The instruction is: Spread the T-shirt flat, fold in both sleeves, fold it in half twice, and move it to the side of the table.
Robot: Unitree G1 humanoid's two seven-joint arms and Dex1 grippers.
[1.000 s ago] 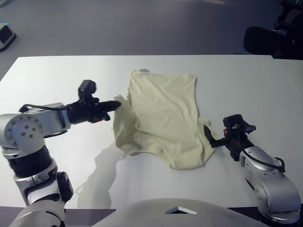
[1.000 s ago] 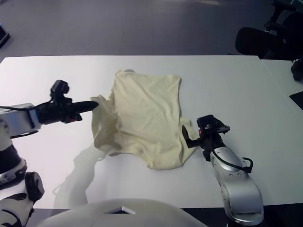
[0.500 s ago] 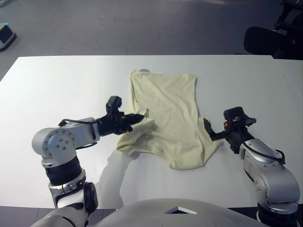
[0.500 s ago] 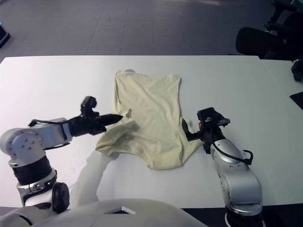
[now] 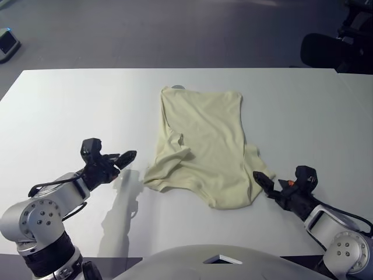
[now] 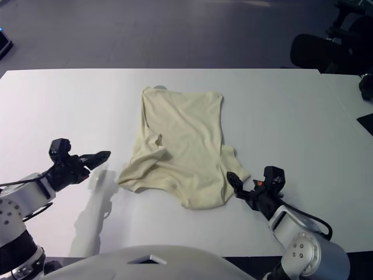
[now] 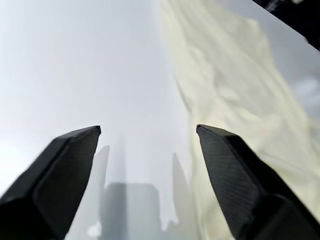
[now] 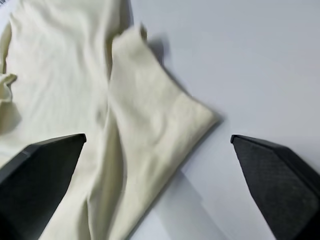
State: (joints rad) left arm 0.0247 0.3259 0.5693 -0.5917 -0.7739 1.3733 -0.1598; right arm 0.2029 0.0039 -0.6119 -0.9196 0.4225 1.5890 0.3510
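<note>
Left eye view: pale yellow cotton T-shirt (image 5: pixel 204 140) lies mid-way across the white counter (image 5: pixel 70 105), long axis near-to-far, right tool (image 5: pixel 263 182) just beside its near-right sleeve, left tool (image 5: pixel 125 158) well apart, both splayed and empty.

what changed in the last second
The left gripper carried the left sleeve in onto the shirt, let go and pulled back to the left, open. The right gripper came down at the right sleeve, also open. The shirt's body stayed put on the table.
</note>
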